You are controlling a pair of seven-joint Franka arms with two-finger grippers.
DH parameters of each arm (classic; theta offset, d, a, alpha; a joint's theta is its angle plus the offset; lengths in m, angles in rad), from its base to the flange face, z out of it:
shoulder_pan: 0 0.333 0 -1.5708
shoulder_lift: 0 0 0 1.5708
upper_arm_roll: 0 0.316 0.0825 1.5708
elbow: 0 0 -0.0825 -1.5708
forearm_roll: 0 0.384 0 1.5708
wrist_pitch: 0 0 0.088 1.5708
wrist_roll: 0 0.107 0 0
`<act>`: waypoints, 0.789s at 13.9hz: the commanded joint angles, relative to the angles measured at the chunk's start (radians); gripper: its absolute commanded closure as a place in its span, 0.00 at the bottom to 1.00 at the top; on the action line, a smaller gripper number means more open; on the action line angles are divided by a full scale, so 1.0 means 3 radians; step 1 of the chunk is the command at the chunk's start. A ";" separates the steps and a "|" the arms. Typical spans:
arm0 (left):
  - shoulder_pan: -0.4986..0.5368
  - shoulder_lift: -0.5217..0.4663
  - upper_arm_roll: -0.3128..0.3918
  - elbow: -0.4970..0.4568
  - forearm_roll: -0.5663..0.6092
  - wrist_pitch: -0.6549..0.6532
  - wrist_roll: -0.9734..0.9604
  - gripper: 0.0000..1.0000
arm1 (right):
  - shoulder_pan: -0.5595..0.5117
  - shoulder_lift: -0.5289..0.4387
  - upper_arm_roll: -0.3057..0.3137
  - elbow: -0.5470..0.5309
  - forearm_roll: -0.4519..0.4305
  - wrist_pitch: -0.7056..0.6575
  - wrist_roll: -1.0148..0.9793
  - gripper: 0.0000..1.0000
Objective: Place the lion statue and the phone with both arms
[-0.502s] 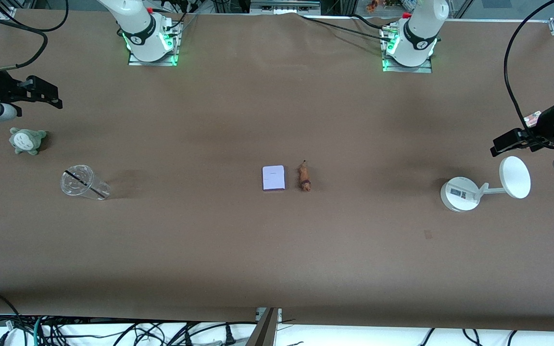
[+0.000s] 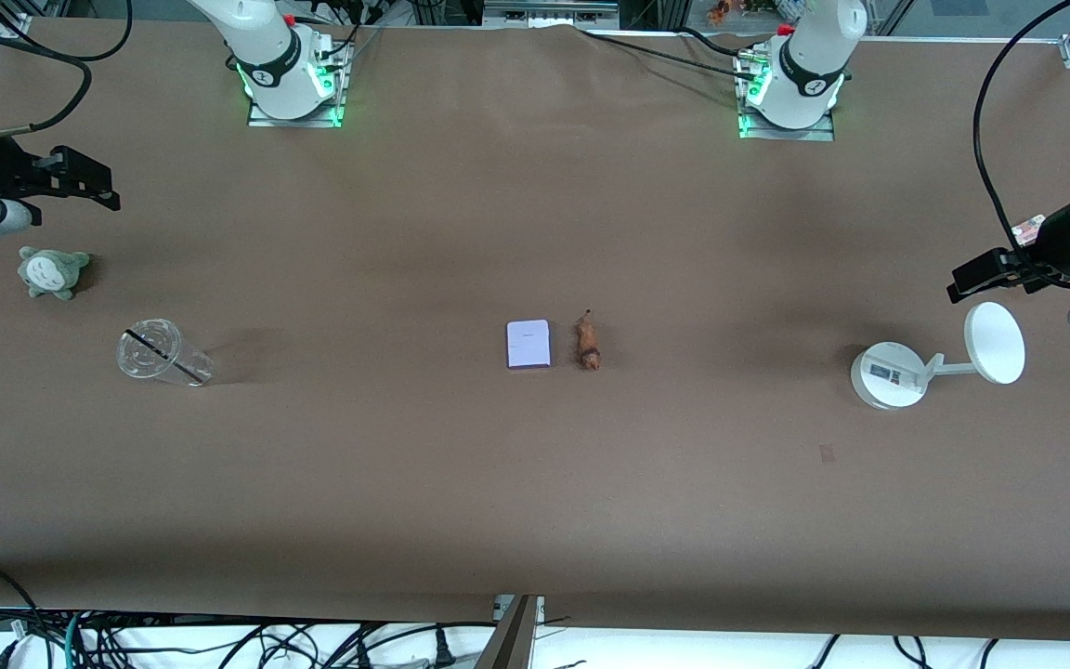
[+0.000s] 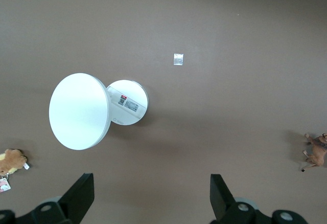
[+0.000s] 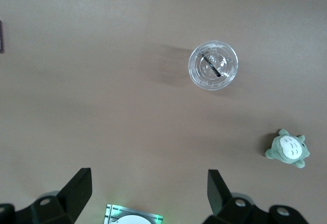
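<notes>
Nothing on the table has shifted since the earlier frame, and both arms wait where they were, high at the table's two ends.

Taking the phone (image 2: 528, 344) as the landmark at mid-table: it lies flat, pale face up. Just beside it, toward the left arm's end and not touching, lies the lion statue (image 2: 588, 342), stretched lengthwise with its thin tail pointing toward the robots' bases.

Well apart from the phone toward the left arm's end, slightly nearer the front camera, stands a white round-based stand (image 2: 889, 374) with a disc on a short arm. Well apart toward the right arm's end stands a clear plastic cup (image 2: 159, 353) with a dark straw. A grey-green plush (image 2: 50, 271) with a white belly sits farther from the camera than the cup.

Up in the air, the left gripper (image 3: 152, 199) hangs over the stand, fingers spread wide with nothing between them. Similarly, the right gripper (image 4: 148, 196) hangs over the brown table (image 2: 535, 502) near the cup and plush, fingers apart and empty.
</notes>
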 commanded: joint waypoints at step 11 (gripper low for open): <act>-0.0023 0.0249 -0.0014 0.0324 -0.0077 -0.0173 0.0019 0.00 | -0.0023 0.0016 -0.0004 0.0018 -0.0040 0.0076 0.0051 0.00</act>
